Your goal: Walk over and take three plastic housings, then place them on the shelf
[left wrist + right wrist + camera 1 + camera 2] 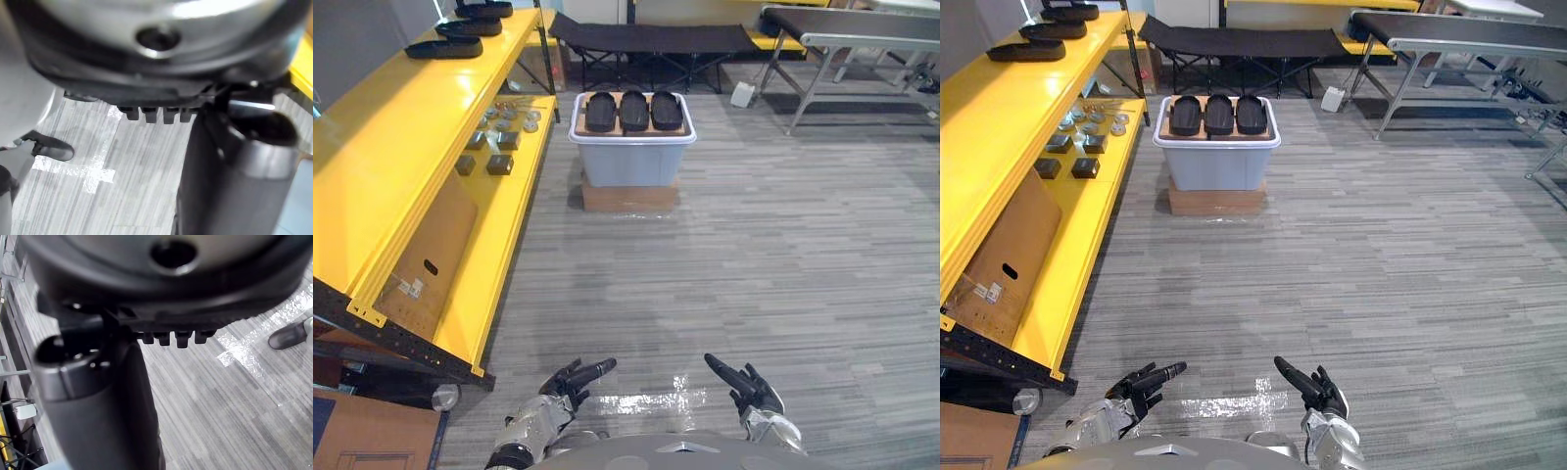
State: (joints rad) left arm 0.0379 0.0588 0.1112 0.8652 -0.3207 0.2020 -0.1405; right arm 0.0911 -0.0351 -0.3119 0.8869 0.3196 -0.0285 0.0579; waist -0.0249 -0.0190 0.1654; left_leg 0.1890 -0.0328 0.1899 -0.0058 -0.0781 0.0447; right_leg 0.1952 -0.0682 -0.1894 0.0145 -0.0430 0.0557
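Three black plastic housings (633, 110) lie side by side on a cardboard sheet on top of a pale grey bin (631, 164), which stands on a flat box on the floor well ahead of me. To my left runs the long yellow shelf (401, 122); three more black housings (443, 47) rest at the far end of its top board. My left hand (570, 380) and right hand (750, 386) hover low in front of me, fingers straight and pointing inward, both open and holding nothing, far from the bin.
The lower yellow board carries small black blocks (499, 164) and metal parts (509, 115); a cardboard sheet (429, 257) leans inside the shelf. A black folding cot (651, 41) and a grey table (862, 39) stand at the back. Grey floor lies between me and the bin.
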